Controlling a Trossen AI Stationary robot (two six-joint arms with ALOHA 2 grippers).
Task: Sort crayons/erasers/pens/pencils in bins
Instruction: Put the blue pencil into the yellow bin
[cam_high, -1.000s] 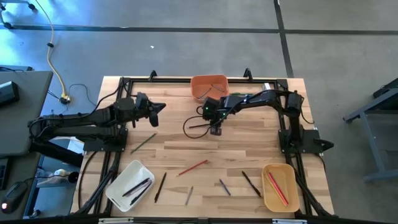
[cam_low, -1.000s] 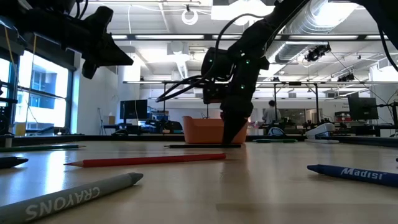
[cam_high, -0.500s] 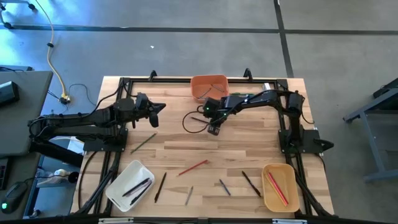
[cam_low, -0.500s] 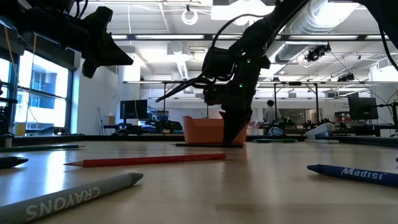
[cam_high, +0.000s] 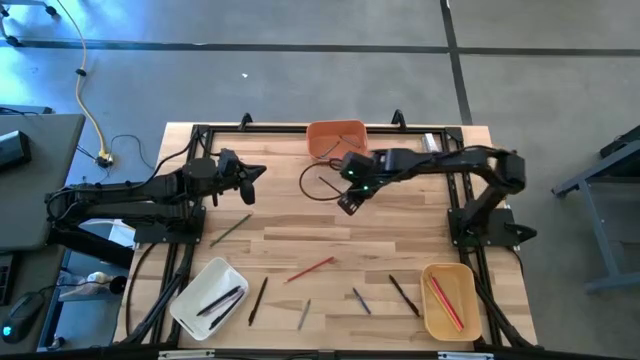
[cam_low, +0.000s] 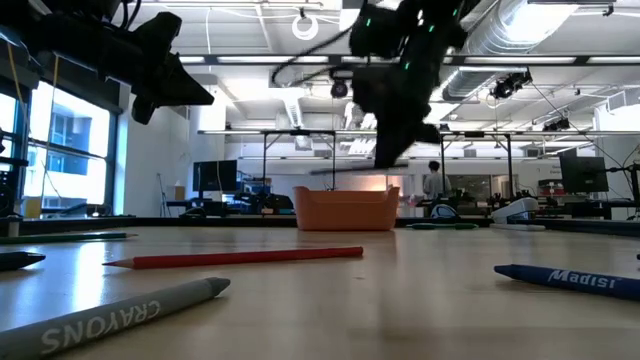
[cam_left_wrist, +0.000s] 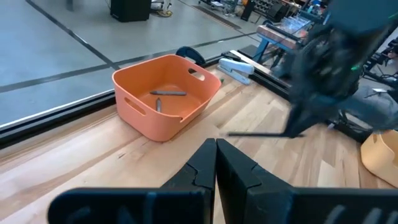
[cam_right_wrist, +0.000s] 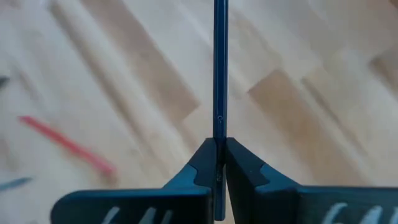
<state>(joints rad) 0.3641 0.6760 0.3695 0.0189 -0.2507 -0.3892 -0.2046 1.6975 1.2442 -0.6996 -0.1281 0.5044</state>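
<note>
Near the table's (cam_high: 400, 240) far edge, just before the orange bin (cam_high: 335, 139), the right gripper (cam_high: 346, 203) hangs above the wood, pinching a thin dark stick (cam_right_wrist: 219, 74), perhaps a pencil. The left gripper (cam_high: 258, 172) waits over the left side, fingers pressed together. Other sticks lie along the near edge.

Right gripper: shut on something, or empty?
Shut on a thin dark stick. The right gripper pinches it in its own wrist view, lifted off the table in the low view.
</note>
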